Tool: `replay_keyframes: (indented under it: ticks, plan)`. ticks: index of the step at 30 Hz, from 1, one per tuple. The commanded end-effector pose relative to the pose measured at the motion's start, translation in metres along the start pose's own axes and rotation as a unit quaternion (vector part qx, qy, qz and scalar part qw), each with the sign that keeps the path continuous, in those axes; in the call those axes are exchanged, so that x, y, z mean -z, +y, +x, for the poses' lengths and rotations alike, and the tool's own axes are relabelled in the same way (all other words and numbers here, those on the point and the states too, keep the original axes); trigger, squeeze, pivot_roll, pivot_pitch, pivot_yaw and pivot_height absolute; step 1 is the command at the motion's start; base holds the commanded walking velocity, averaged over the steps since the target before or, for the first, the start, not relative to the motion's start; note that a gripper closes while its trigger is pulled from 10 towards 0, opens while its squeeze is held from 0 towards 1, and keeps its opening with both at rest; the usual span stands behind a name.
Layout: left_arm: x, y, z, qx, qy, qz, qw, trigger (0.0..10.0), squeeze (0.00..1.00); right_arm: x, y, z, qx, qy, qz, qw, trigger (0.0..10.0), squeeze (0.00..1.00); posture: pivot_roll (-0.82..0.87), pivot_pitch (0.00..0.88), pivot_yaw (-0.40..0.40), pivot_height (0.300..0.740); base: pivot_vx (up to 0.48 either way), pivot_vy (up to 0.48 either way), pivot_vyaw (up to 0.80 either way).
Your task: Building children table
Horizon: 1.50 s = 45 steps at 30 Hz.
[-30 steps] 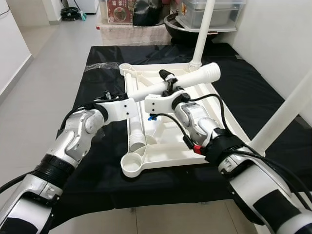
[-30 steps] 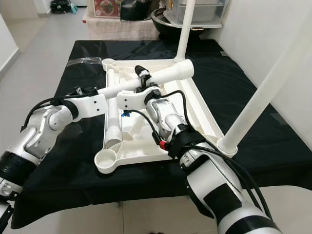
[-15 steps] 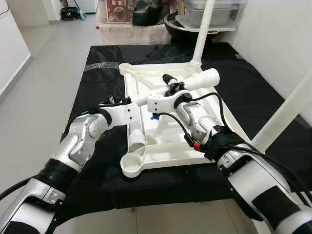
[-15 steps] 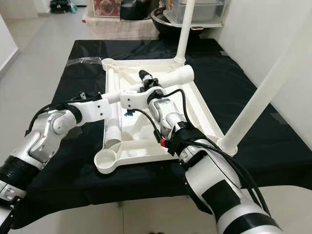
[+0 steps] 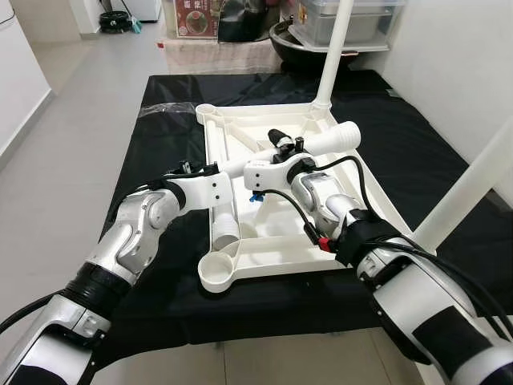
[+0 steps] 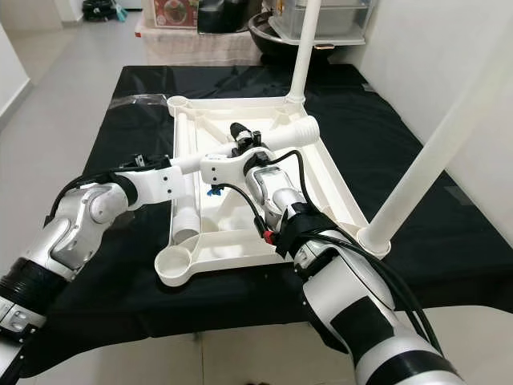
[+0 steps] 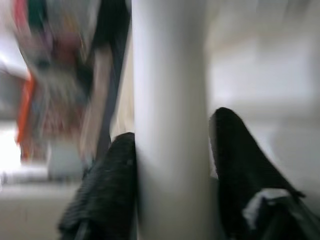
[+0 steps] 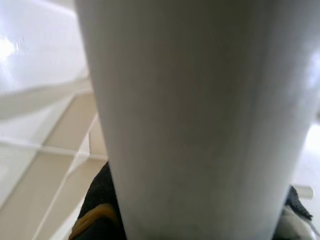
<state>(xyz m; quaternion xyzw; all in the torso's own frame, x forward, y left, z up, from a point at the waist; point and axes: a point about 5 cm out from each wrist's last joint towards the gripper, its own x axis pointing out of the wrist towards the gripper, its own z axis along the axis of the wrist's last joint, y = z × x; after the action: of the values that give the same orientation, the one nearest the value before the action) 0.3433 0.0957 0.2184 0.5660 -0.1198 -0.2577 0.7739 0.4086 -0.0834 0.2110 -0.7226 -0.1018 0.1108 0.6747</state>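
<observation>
Item: one loose white table leg [image 5: 309, 144], a long tube with a flared, ribbed end, held level and crosswise above the upturned white table [image 5: 369, 188], which lay underside-up on a black sheet [image 5: 160, 120] spread over a raised table top. Two legs already stood seated in corner sockets: one at the far right corner [image 5: 330, 56], one at the near right corner [image 5: 473, 180]. A further tube [image 5: 223, 216] lay flat inside the frame along its left side, and the near left corner socket [image 5: 215, 271] stood open. Risks, as judged from where I stood: the held leg was carried by both arms at once, so any mismatch between them might twist it out of one grip; the flared end hung just beside the far upright leg and could knock it askew; a drop would land the tube on the frame's ribs or on the lying tube. Left gripper [image 7: 170, 170]: fingers [image 7: 107, 190] set a tube's width apart, one on each side of the leg's plainer end, pinching it. Right gripper [image 5: 282, 143]: clamped about the leg near its middle; in its wrist view the tube [image 8: 200, 115] pressed close against the dark fingers [image 8: 100, 200], gripped firmly so far as could be told.
</observation>
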Motion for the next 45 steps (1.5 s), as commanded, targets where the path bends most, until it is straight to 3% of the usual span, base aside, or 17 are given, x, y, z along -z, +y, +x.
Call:
replay_keyframes:
  ticks: [1,6,7,9,10,18,27,40,45]
  plan:
    - [-0.011,-0.008,0.002,0.015,-0.029,-0.003,0.999,10.0,1.0,-0.015,-0.016,0.004,0.03,-0.029,0.005,0.999,0.0,0.0,0.05,0.088,-0.045,0.74,0.0,0.0,0.0]
    - [-0.01,-0.005,0.001,0.008,-0.02,0.016,1.0,10.0,1.0,-0.013,-0.02,0.005,0.034,-0.028,0.008,0.999,0.0,0.0,0.04,0.079,-0.045,0.74,0.0,0.0,0.0]
    - [-0.008,-0.004,0.001,0.01,-0.011,0.038,0.999,10.0,0.72,-0.012,-0.022,0.005,0.037,-0.026,0.008,0.999,0.0,0.0,0.04,0.079,-0.045,0.74,0.0,0.0,0.0]
    - [-0.007,-0.005,0.001,0.011,-0.009,0.042,0.999,10.0,0.72,-0.011,-0.022,0.005,0.038,-0.026,0.008,0.999,0.0,0.0,0.04,0.079,-0.045,0.74,0.0,0.0,0.0]
    - [-0.004,-0.006,0.0,0.018,0.0,0.051,0.999,10.0,0.0,-0.011,-0.023,0.005,0.039,-0.025,0.008,0.999,0.0,0.0,0.04,0.074,-0.046,0.74,0.0,0.0,0.0]
    - [0.011,-0.002,-0.004,0.021,0.044,0.1,0.994,10.0,0.0,-0.004,-0.022,0.005,0.038,-0.016,0.014,0.999,0.0,0.0,0.05,0.068,-0.048,0.74,0.0,0.0,0.0]
    - [0.009,0.023,-0.015,-0.037,0.049,0.145,0.988,10.0,0.0,0.024,-0.019,0.003,0.032,0.041,0.021,0.998,0.0,0.0,0.06,0.061,-0.052,0.74,0.0,0.0,0.0]
    - [0.013,0.036,-0.033,-0.08,0.078,0.141,0.984,10.0,0.0,0.056,-0.025,-0.001,0.039,0.101,0.052,0.993,0.0,0.0,0.06,0.069,-0.059,0.74,0.0,0.0,0.0]
    - [0.006,0.041,-0.046,-0.134,0.078,0.126,0.98,10.0,0.0,0.067,-0.032,-0.003,0.06,0.124,0.118,0.983,0.0,0.0,0.07,0.074,-0.064,0.74,0.0,0.0,0.0]
